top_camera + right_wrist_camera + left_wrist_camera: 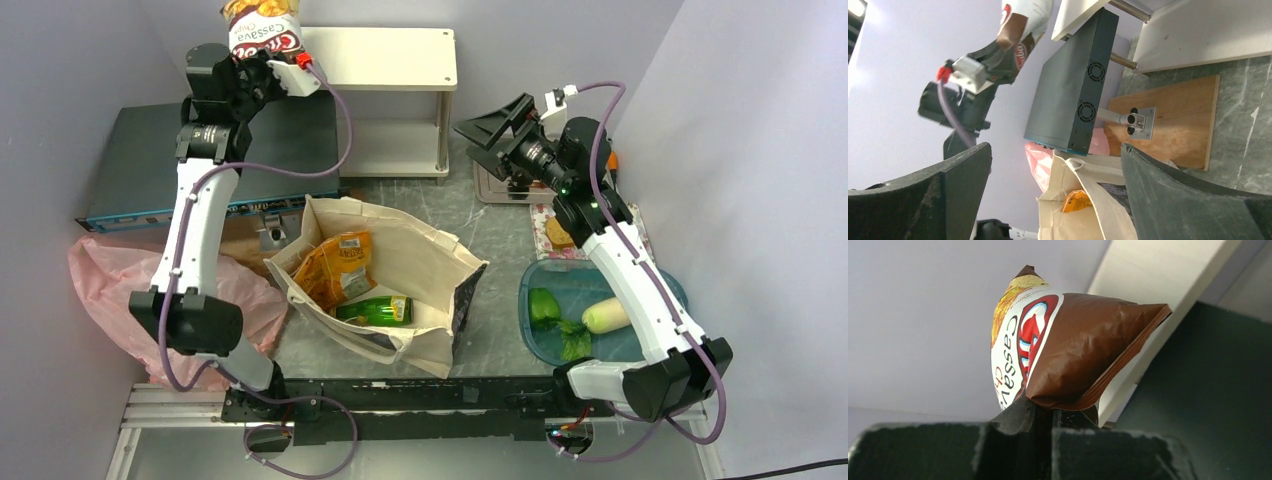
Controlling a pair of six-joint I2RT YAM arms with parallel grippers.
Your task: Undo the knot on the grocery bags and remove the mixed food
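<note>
My left gripper [262, 62] is raised high at the back left, shut on the bottom edge of a brown-red cassava chip bag [262, 28] [1068, 352]. The beige canvas tote [420, 265] lies open in the middle, with an orange chip bag [340, 265] and a green bottle with a yellow label [378, 311] inside. The pink plastic bag [110, 275] lies crumpled at the left; its knot is not visible. My right gripper [497, 128] hovers open and holds nothing at the back right. The tote [1098, 210] and orange bag [1075, 201] show between its fingers.
A blue tray [560, 275] at the right holds leafy greens [552, 318] and a white radish [606, 315]. A bread slice [557, 233] lies behind it. A dark box [150, 165], a white shelf [395, 95] and a wooden board [1173, 120] stand at the back.
</note>
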